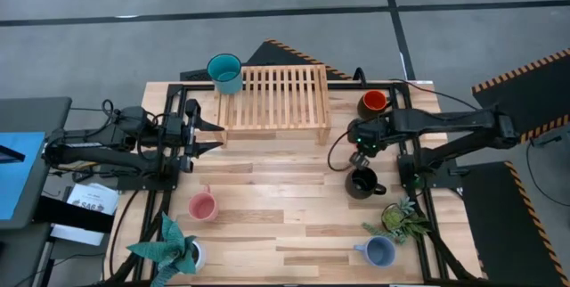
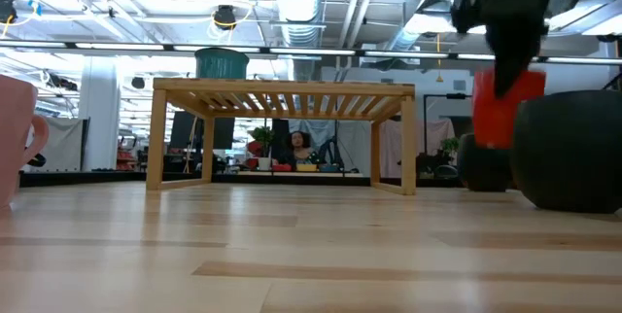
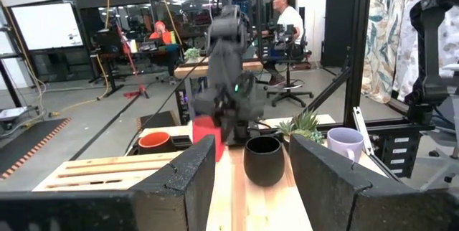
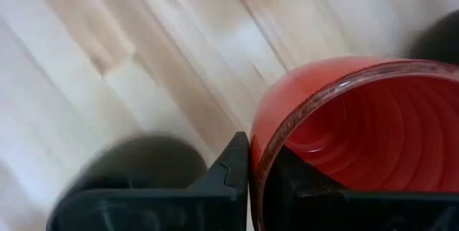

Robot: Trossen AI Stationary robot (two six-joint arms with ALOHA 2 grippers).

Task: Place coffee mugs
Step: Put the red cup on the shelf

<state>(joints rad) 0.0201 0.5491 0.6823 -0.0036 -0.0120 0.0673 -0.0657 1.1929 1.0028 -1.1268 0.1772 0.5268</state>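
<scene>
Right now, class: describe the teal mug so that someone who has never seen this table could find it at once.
Find the slatted wooden rack at the top middle of the high view. The teal mug stands on its upper left corner. It alone is teal, and no other mug is up on the rack.

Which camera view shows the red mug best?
The right wrist view: the red mug fills it, with its rim between the right tool's fingers. The low view and the left wrist view show only its side under the arm. The high view hides it beneath the tool.
</scene>
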